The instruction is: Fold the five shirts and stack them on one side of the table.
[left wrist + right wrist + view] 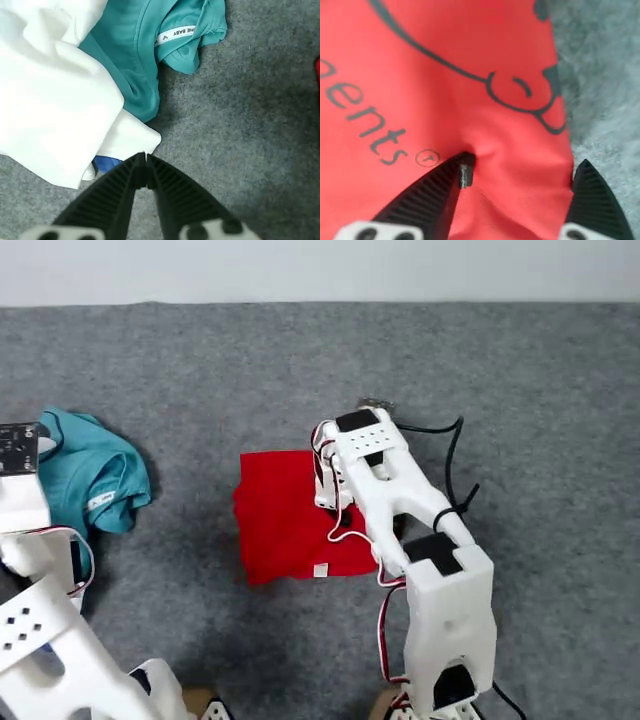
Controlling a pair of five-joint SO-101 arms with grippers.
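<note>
The grey surface (520, 370) spans the whole scene. On it we see the right arm (410, 510) rising from the near edge and leaning toward the middle, and the left arm (40, 630) at the near left corner.

The red shirt (285, 520) lies as a rough rectangle near the middle of the surface, with the right arm's head over its right edge. The teal shirt (95, 475) sits crumpled at the far left, well apart from the red one. In the left wrist view a white shirt (50, 100) overlaps the teal one.

The right pincer (522, 172) is spread wide. It is down on the red cloth, one tip dents the fabric into a small crease, and nothing is clamped. The left pincer (145, 159) has its tips pressed together with nothing between them, just beside the white shirt's corner.

A blue scrap (106, 162) peeps from under that corner. A small white tag (320, 570) shows at the red shirt's near edge.
</note>
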